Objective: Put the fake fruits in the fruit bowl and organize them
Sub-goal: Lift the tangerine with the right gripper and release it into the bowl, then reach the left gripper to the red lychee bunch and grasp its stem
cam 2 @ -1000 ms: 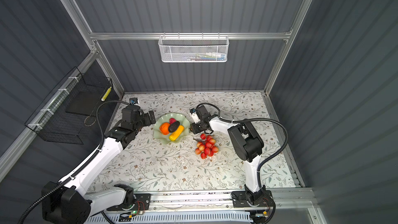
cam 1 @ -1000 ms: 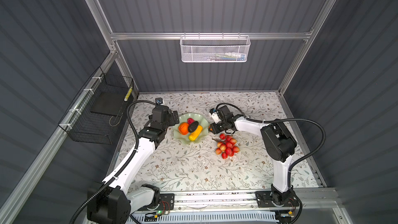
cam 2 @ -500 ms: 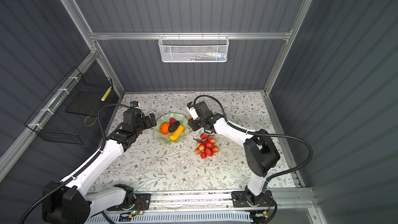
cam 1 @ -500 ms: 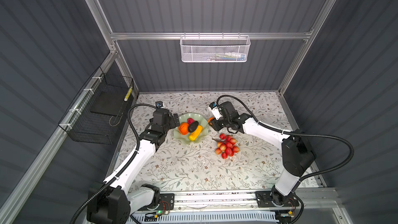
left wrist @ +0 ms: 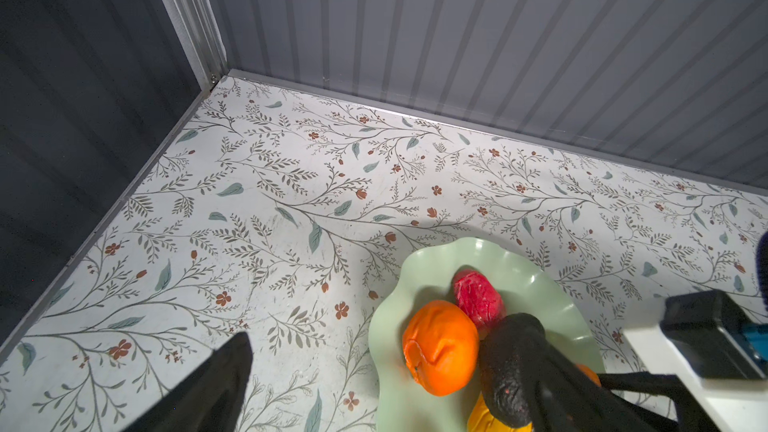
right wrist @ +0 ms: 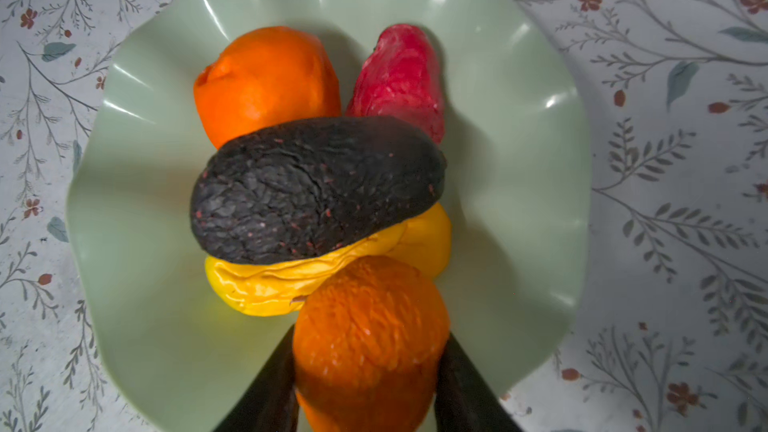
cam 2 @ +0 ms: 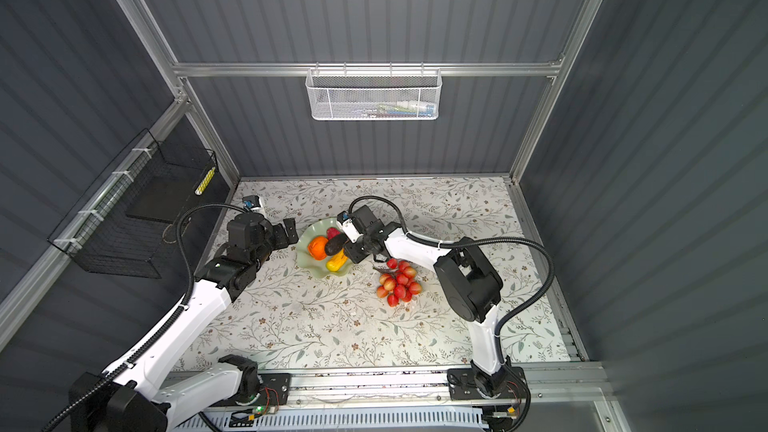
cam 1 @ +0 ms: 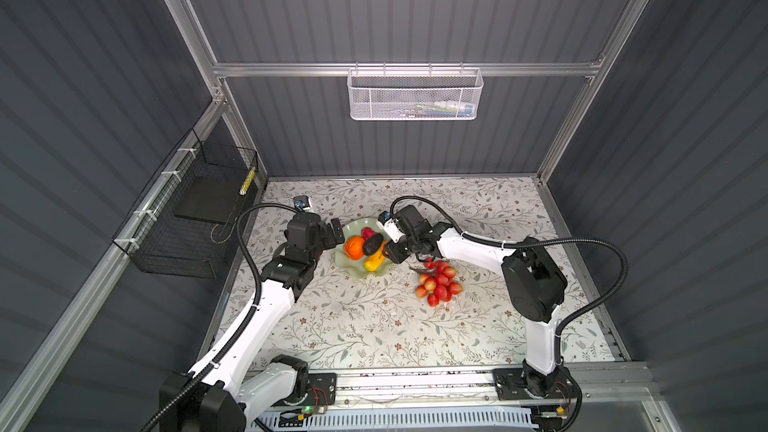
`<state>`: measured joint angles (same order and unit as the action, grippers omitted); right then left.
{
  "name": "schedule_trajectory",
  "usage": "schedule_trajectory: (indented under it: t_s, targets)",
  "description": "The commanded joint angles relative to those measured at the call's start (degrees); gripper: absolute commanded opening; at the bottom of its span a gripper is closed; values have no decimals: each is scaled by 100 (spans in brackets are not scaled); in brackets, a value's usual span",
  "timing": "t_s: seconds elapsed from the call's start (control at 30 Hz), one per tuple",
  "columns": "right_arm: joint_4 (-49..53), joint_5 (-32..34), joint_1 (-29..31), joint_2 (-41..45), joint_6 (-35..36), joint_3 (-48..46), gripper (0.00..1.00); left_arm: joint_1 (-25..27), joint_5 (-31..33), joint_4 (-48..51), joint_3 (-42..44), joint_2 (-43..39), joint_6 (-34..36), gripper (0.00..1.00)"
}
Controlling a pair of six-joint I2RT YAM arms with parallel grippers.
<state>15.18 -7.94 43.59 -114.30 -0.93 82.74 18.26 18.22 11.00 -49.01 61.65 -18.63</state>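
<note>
Right wrist view: black-grey oval (right wrist: 316, 189) lies beyond right gripper's (right wrist: 370, 338) orange piece (right wrist: 365, 309).

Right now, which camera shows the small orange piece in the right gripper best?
Right wrist: the small orange piece is large and sharp between the fingers of the right gripper, over the fruit bowl. Left wrist shows only a sliver behind the black fruit. In a top view it is a speck.

Fruit-filled bowl (cam 1: 348, 267), orange piece (right wrist: 370, 326) gripped, grapes (cam 1: 438, 284) outside
</note>
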Motion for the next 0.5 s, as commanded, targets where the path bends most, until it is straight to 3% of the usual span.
schedule_trajectory:
  t_s: [0.0,0.2,0.37,0.47]
  targets:
    - [69,-54,9,88,-7,175,57,-60,-344,-194,99,-109,153,100]
    - [-424,-117,-184,933,-351,-254,78,-60,-1667,-450,-26,19,619,97]
    - [-1304,-192,-824,1960,-1194,-1209,92,-29,-2960,-58,-576,615,881,90]
    - [-1858,-164,-1463,2456,-1760,-1946,97,402,-2899,185,-862,1009,1016,88]
